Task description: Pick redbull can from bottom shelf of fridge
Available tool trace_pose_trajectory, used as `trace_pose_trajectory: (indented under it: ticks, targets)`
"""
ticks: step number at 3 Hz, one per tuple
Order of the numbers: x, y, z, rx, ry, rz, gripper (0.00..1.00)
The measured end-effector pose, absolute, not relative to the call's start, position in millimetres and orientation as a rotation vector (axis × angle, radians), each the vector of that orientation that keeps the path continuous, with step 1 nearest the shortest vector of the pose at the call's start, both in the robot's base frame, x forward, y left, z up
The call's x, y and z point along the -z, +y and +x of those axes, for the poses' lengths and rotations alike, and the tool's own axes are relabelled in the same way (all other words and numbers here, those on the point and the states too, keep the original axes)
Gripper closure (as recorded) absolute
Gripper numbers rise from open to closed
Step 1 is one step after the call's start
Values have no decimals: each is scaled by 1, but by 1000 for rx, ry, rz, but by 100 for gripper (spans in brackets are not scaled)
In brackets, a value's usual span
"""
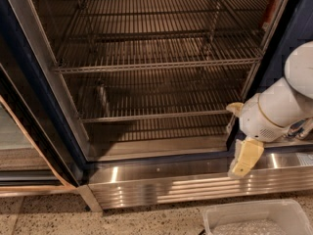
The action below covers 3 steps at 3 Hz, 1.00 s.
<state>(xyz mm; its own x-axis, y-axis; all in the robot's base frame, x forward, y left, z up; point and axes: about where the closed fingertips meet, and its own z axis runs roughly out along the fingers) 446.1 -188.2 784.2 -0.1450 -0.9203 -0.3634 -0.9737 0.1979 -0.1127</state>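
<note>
The fridge (30, 89) stands open, with chrome wire racks inside. The redbull can (101, 100), slim and dim in the shadow, stands upright on the left part of the bottom shelf (161, 115), near the back. My gripper (238, 146) hangs on the white arm at the right, in front of the fridge's lower right corner and outside the shelf. It is far to the right of the can and holds nothing that I can see.
A red-orange can (270, 7) stands at the far right of an upper rack. The ribbed stainless base panel (166, 182) runs below the opening. A white plastic bin (254, 218) sits on the floor at bottom right. The glass door (14, 131) is swung open at left.
</note>
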Motion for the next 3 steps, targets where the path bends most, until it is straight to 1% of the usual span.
trace_pose_trajectory:
  ticks: [3]
  targets:
    - [-681, -208, 490, -215, 2038, -1733, 0]
